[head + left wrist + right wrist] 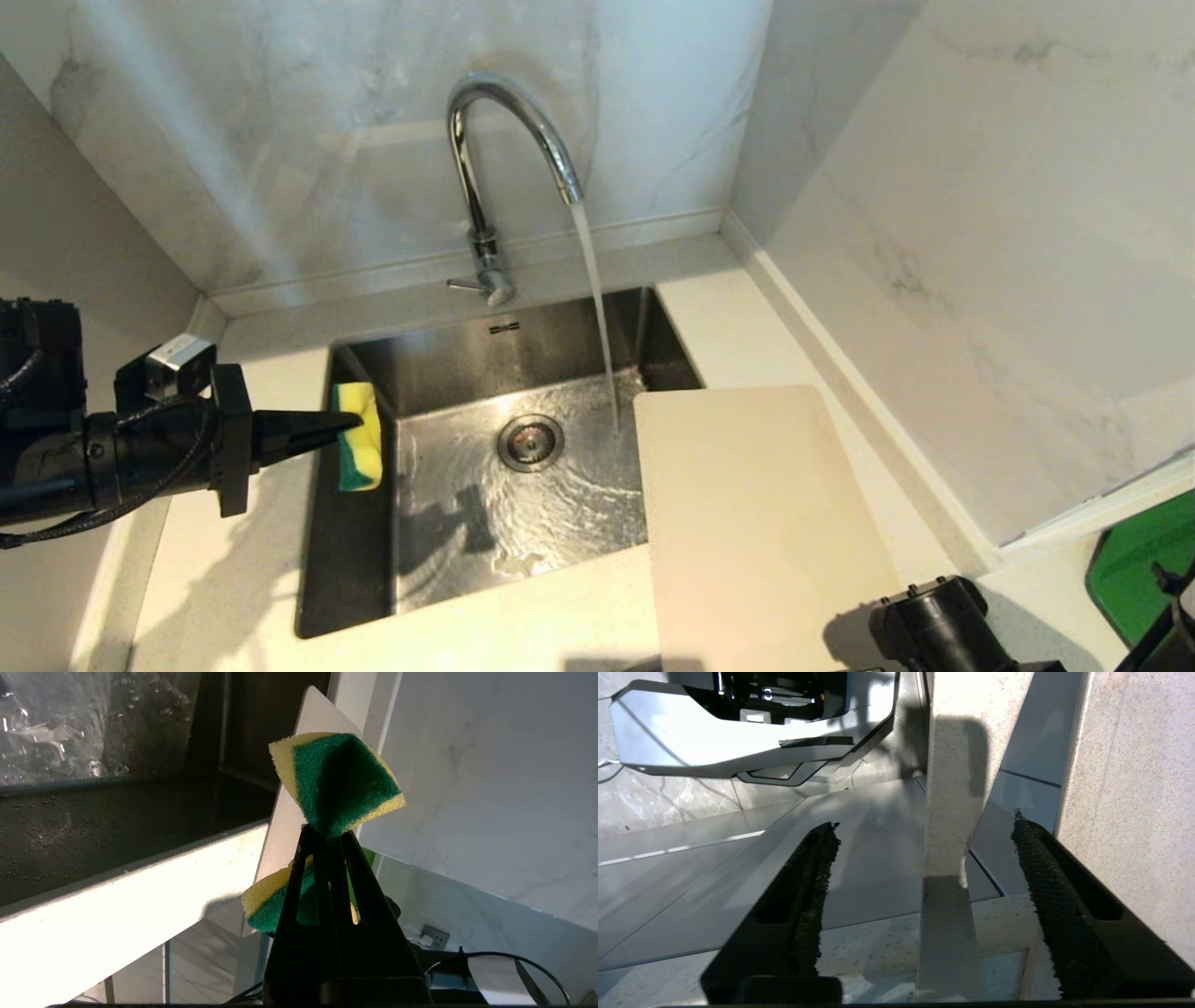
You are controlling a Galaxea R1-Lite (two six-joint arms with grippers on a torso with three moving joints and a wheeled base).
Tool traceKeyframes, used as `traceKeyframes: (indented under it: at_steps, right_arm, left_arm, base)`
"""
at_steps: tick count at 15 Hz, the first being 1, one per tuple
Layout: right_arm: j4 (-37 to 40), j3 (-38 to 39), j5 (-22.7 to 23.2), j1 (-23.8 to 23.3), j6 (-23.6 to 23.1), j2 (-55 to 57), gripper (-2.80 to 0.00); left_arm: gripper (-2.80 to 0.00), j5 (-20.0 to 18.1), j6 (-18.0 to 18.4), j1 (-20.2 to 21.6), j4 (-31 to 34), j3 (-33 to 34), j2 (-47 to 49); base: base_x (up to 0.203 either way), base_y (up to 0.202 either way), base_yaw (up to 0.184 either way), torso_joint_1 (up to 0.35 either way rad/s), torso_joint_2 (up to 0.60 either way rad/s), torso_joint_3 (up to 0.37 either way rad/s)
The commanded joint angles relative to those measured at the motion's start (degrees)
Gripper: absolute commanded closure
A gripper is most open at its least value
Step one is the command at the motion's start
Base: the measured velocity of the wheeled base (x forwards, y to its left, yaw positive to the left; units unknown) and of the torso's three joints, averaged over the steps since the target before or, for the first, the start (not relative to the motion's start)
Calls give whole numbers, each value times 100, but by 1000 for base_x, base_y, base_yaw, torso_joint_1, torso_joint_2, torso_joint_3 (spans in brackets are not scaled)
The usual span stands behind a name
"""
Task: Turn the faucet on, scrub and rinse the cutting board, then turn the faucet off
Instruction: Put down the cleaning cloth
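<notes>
Water ran from the faucet (509,149) into the sink (355,560), striking the basin just beside the cutting board (756,523). The board lay flat on the worktop (523,625) to the right of the sink, its left edge jutting out over the basin. The left gripper (350,422) hovered over the sink's left rim, jaws clamped tight on the green-and-yellow sponge (359,439), which was pinched hard enough to fold. The right gripper (924,858) was still short of the board's near edge; its jaws stood wide apart with nothing between them, neither pad touching the board.

The scrubbing looked not yet begun. The main risk, as I judge it, lay with the board: nothing held it, so a push from the sponge could slide it along the wet worktop or tip its overhanging side into the sink. If the right jaws closed off-centre on so thin an edge, the board might twist or slip out. The folded sponge could also work loose under scrubbing pressure.
</notes>
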Motion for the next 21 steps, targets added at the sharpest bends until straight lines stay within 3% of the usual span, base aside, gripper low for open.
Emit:
traceKeyframes:
  at_steps: [1, 12, 17, 18, 21]
  right_arm:
    - [-23, 50, 8, 2, -46, -230, -280]
    - [-23, 222, 53, -3, -105, -1337, -280]
    - [-23, -7, 196, -332, -66, -1870, -280]
    - [-23, -90, 296, -431, -33, -1908, 0]
    - [-23, -201, 393, -584, 59, -2041, 0]
  left_arm:
    - [0, -19, -34, 5, -14, -8, -41]
    - [0, -19, -76, -4, 21, 18, -231]
    - [0, 34, -87, -4, 56, 27, -375]
    - [0, 41, -87, -4, 93, 35, -384]
    - [0, 52, -69, 13, 267, 13, -393]
  base:
    - [0, 0, 0, 0, 0, 0]
    - [0, 0, 0, 0, 0, 0]
    - [0, 0, 0, 0, 0, 0]
    - [0, 0, 0, 0, 0, 0]
    - [0, 0, 0, 0, 0, 0]
